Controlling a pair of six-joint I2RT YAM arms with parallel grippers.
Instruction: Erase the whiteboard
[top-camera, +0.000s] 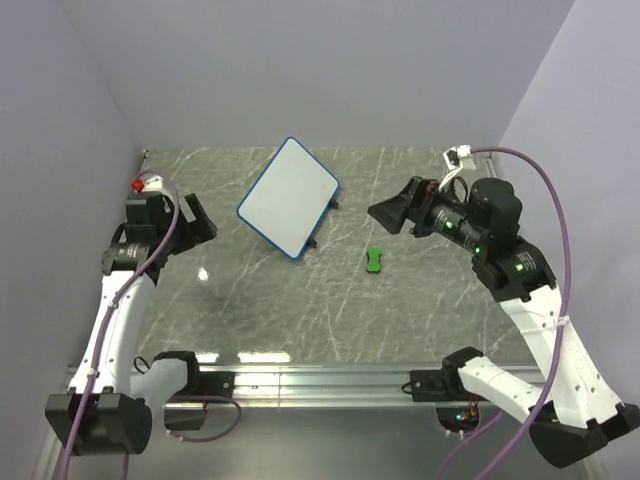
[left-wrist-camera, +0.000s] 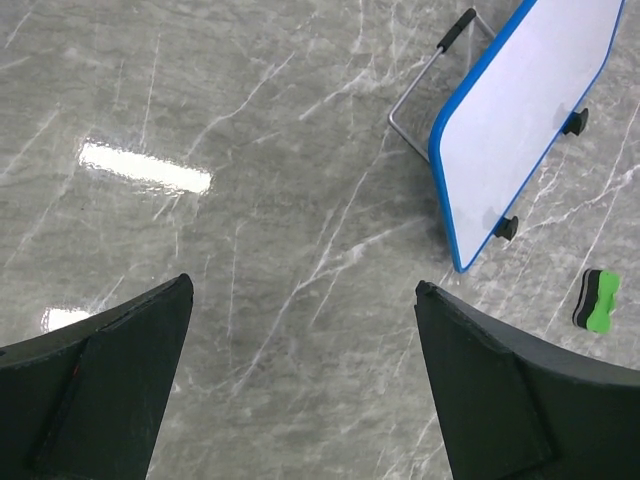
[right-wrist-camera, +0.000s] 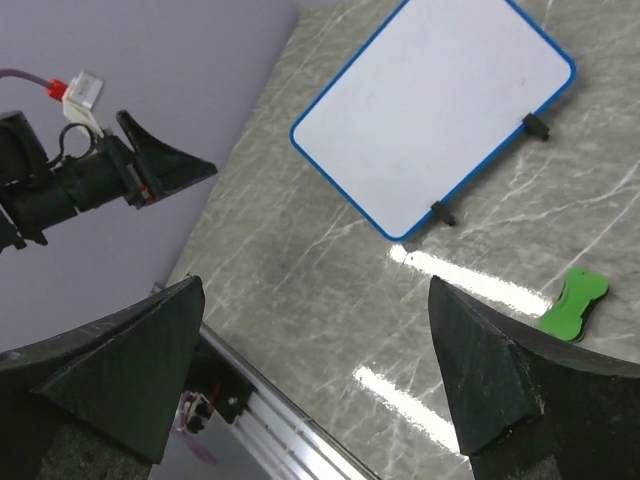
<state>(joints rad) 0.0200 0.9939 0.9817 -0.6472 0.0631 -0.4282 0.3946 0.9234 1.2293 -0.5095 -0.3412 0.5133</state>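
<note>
The whiteboard (top-camera: 289, 196) with its blue frame stands propped on the marble table, its white face blank. It shows in the left wrist view (left-wrist-camera: 525, 110) and in the right wrist view (right-wrist-camera: 430, 110). The green bow-shaped eraser (top-camera: 375, 260) lies on the table to the right of the board, also in the left wrist view (left-wrist-camera: 596, 300) and the right wrist view (right-wrist-camera: 572, 305). My left gripper (top-camera: 200, 225) is open and empty, left of the board. My right gripper (top-camera: 390, 213) is open and empty, above and right of the eraser.
Grey walls close in the table at the back and on both sides. A metal rail (top-camera: 320, 380) runs along the near edge. The board's wire stand (left-wrist-camera: 430, 75) and small black feet (left-wrist-camera: 506, 227) stick out from it.
</note>
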